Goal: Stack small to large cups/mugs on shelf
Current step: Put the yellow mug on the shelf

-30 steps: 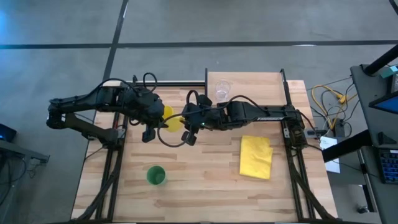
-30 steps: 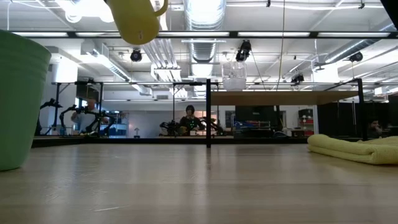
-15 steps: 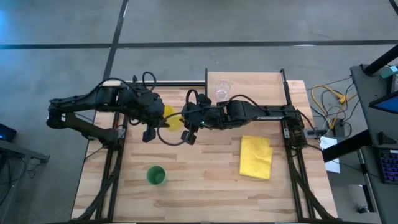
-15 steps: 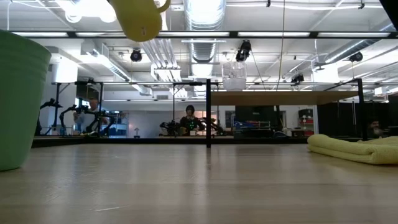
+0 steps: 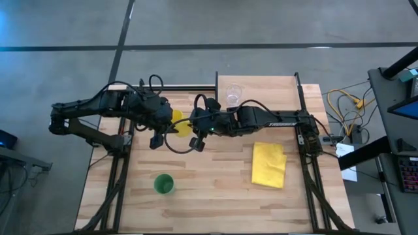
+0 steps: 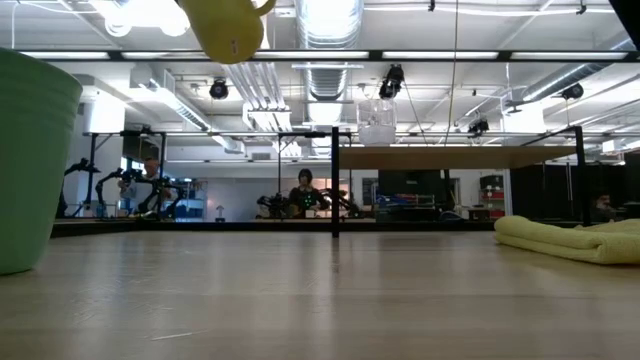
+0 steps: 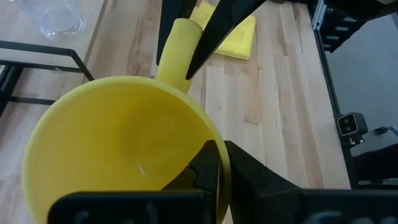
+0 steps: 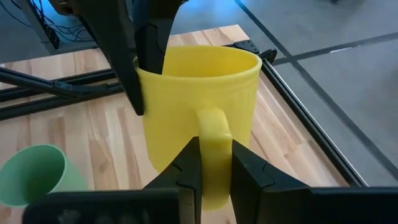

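Note:
The yellow mug [image 5: 181, 123] hangs in the air between my two grippers, over the far-left part of the table; the low view shows its base [image 6: 225, 30] high above the tabletop. My left gripper [image 5: 163, 127] and my right gripper [image 5: 196, 127] are both shut on it. The small clear cup [image 5: 233, 93] stands on its base on the shelf [image 5: 268, 85] at the far edge. The green cup [image 5: 164, 184] stands upright on the table near the near-left corner, touched by no gripper. My left gripper [image 7: 222, 152] holds the mug's rim [image 7: 208, 127], one finger inside the mug and one outside its wall. Its fingers [image 8: 127, 68] slant down onto the rim from above and from the table's left. The mug is lifted clear and roughly upright. My right gripper [image 8: 214, 158] pinches the mug's handle [image 8: 212, 124] between its two fingers. The fingers slant down from the table's right. The mug hangs clear of the table, handle side toward this gripper.
A folded yellow cloth [image 5: 269, 164] lies on the right half of the table. Black uprights [image 5: 217, 81] frame the shelf. Cables [image 5: 343, 108] and equipment sit beyond the right edge. Bare wood lies between the green cup and the cloth.
The yellow mug has crept slightly upward in the low view; my left gripper stays shut on it, and my right gripper has just closed on it.

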